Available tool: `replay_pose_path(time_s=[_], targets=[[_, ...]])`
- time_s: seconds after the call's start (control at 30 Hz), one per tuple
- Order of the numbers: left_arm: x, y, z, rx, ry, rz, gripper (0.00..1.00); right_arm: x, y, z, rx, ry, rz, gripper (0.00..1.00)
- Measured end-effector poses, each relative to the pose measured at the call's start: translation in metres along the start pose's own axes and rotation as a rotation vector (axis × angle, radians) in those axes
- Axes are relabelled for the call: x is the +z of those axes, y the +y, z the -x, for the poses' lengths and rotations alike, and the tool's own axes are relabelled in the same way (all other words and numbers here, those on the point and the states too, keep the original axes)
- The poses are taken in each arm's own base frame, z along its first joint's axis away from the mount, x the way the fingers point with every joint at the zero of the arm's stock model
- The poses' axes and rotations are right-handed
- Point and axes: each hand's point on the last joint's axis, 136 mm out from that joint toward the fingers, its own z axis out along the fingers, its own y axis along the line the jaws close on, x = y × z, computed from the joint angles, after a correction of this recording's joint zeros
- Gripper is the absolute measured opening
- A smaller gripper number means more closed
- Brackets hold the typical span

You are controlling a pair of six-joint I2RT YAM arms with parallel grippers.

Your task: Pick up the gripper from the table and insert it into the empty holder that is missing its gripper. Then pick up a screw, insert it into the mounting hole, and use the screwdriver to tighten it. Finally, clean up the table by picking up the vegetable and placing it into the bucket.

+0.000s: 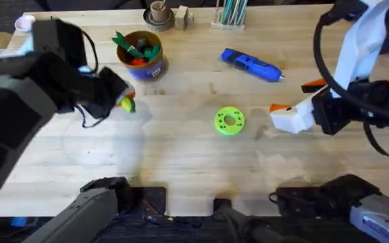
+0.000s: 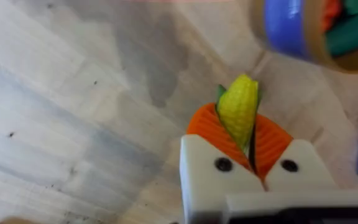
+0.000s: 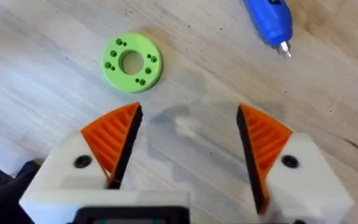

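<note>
Left claw (image 2: 252, 146) pinches the light, smooth, slippery-looking vegetable (image 2: 238, 109) across its middle; right claw (image 3: 188, 146) gapes empty over the tabletop (image 3: 36, 68).

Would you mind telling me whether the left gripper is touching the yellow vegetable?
Touching. In the left wrist view the left gripper has its jaws closed on the vegetable, orange pads pressed against both sides.

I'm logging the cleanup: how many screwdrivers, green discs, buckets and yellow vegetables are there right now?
screwdriver: 1
green disc: 1
bucket: 1
yellow vegetable: 1, clamped in the left gripper
Total: 4
</note>
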Motion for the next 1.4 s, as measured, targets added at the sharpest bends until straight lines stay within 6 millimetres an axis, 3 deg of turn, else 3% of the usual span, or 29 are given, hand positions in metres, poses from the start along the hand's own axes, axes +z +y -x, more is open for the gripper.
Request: replay_pose_path(time_s=[0.27, 0.67, 0.87, 1.07, 1.2, 1.23, 1.27, 1.4], targets=[[-0.038, -0.064, 0.054, 0.138, -0.19, -0.213, 0.019, 0.0, 0.0, 0.0, 0.0, 0.0, 0.0, 0.957], [-0.063, -0.106, 0.097, 0.201, -0.402, -0.373, 0.019, 0.0, 0.0, -0.002, 0.001, 0.01, 0.002, 0.957], [-0.041, -0.121, 0.113, 0.187, -0.404, -0.412, 0.019, 0.0, 0.001, -0.005, 0.003, 0.018, 0.003, 0.957], [0.001, -0.12, 0.104, 0.172, -0.289, -0.398, 0.019, 0.0, 0.001, -0.005, 0.003, 0.021, 0.003, 0.957], [0.014, -0.118, 0.1, 0.165, -0.25, -0.387, 0.023, 0.0, 0.001, -0.005, 0.003, 0.021, 0.003, 0.957], [0.015, -0.118, 0.1, 0.166, -0.246, -0.387, 0.05, 0.0, 0.001, -0.005, 0.003, 0.021, 0.003, 0.956], [0.016, -0.118, 0.099, 0.164, -0.243, -0.388, 0.151, 0.0, 0.001, -0.005, 0.003, 0.021, 0.004, 0.957], [0.015, -0.12, 0.098, 0.163, -0.232, -0.4, 0.76, 0.0, 0.001, -0.005, 0.003, 0.021, 0.004, 0.957]])
